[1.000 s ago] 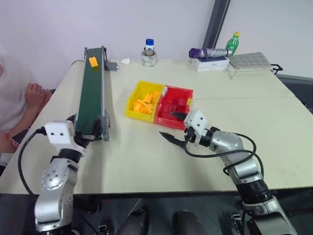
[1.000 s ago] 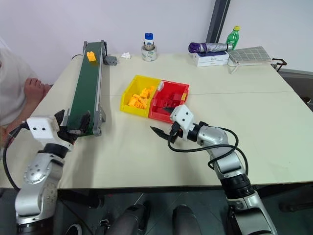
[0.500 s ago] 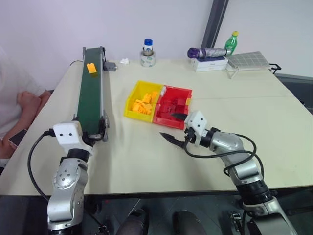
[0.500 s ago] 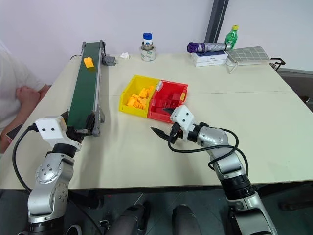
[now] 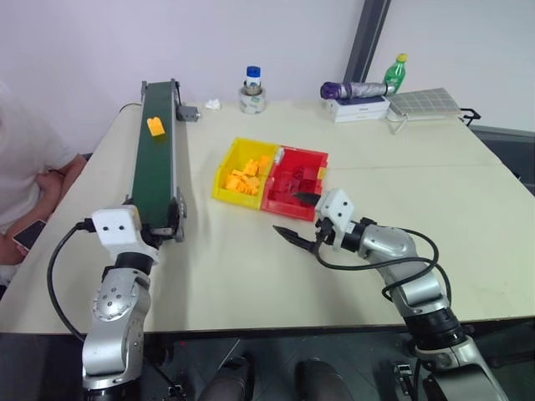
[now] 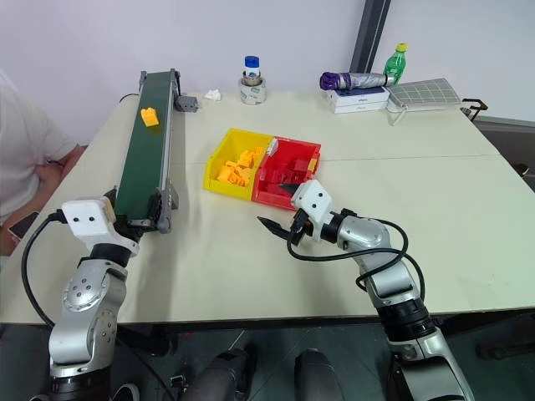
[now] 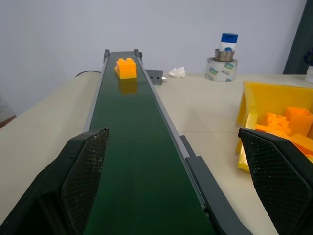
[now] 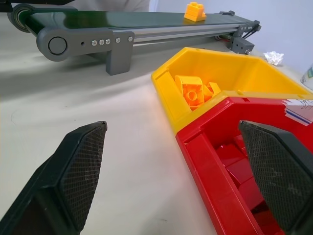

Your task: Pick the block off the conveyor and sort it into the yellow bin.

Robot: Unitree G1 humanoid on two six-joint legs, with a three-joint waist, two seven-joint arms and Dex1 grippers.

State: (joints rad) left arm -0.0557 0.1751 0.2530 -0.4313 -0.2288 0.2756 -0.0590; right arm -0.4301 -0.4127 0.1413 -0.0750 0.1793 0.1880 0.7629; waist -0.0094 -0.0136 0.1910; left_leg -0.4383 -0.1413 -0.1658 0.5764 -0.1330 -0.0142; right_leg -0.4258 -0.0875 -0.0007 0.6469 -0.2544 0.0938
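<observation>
Up close – block [image 7: 126,67] studded, conveyor [image 7: 142,161] glossy

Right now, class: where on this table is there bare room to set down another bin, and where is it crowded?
Bare: the table between the conveyor and the yellow bin, and the wide stretch right of the red bin. Crowded: the far edge, with the tape roll, umbrella and green bottle.
</observation>
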